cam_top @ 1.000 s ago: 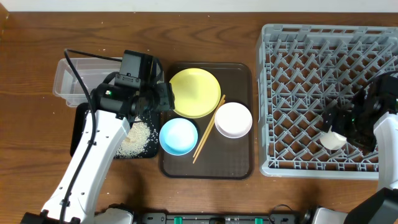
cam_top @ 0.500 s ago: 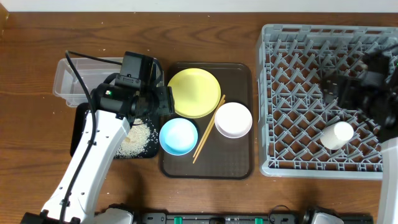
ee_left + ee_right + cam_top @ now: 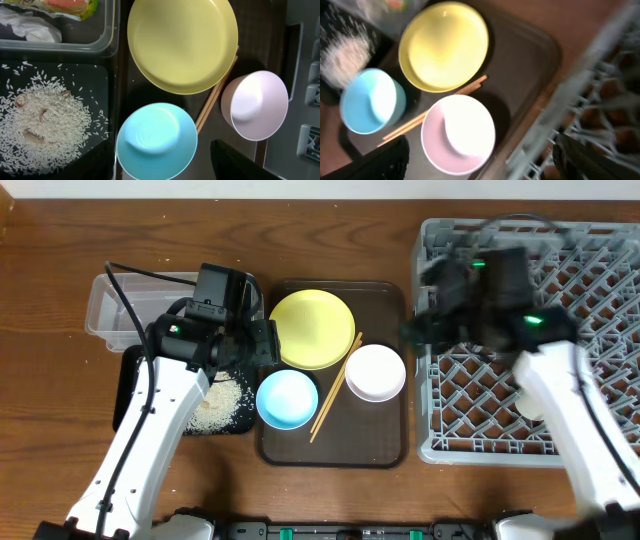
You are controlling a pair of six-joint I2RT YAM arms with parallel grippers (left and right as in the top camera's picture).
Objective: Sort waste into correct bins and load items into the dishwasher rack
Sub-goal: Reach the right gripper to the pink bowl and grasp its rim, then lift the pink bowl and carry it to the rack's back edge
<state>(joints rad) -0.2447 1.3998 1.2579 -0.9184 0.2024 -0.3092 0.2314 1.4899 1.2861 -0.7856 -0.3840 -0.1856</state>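
Note:
The yellow plate (image 3: 313, 328), light blue bowl (image 3: 287, 399), white bowl (image 3: 375, 372) and wooden chopsticks (image 3: 335, 388) lie on the dark brown tray (image 3: 385, 448). The white cup (image 3: 527, 403) lies in the grey rack (image 3: 590, 270), partly behind my right arm. My left gripper (image 3: 167, 157) is open above the blue bowl (image 3: 156, 140). My right gripper (image 3: 480, 155) is open at the rack's left edge (image 3: 418, 328). The snack wrapper (image 3: 70, 5) lies in the clear tub (image 3: 108, 308). Rice (image 3: 45, 115) lies in the black tray (image 3: 128, 380).
White crumpled paper (image 3: 30, 27) lies in the clear tub beside the wrapper. The left arm's cable (image 3: 125, 280) runs over the tub. The rack's upright pegs fill the right side of the table.
My right arm swung from the rack's front right to its left edge, leaving the cup lying in the rack. My left arm has stayed in place.

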